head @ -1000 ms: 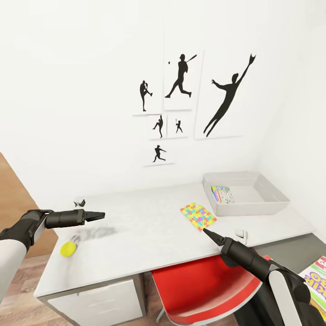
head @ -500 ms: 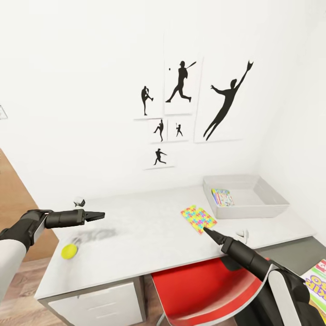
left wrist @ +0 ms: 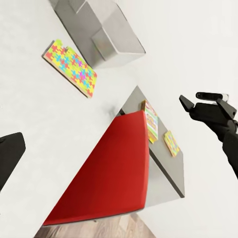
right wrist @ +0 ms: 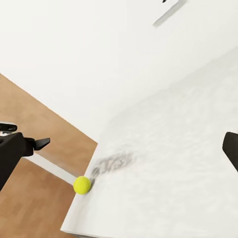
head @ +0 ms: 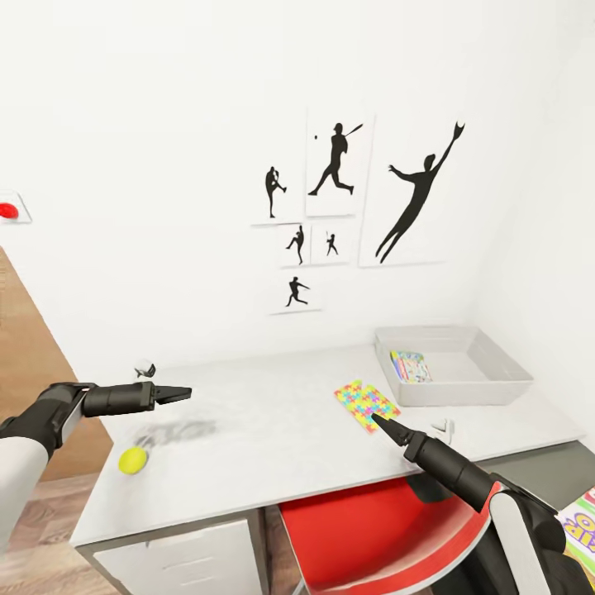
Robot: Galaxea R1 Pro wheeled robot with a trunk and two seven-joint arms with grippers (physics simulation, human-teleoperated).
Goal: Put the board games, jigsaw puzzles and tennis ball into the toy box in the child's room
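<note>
The whole picture has slid a little, so the robot's head or body moved, not the toys. The tennis ball (head: 132, 460) sits in the same spot near the counter (head: 273, 430) edge. The jigsaw puzzle (head: 366, 404) lies just beside the toy box (head: 496, 388), which already holds one colorful toy. So the ball and puzzle still need putting away. The left hand (head: 178, 392) hangs over the counter above the ball, looking open and empty. The right hand (head: 382, 424) points at the puzzle's near edge, also open, grasping nothing.
</note>
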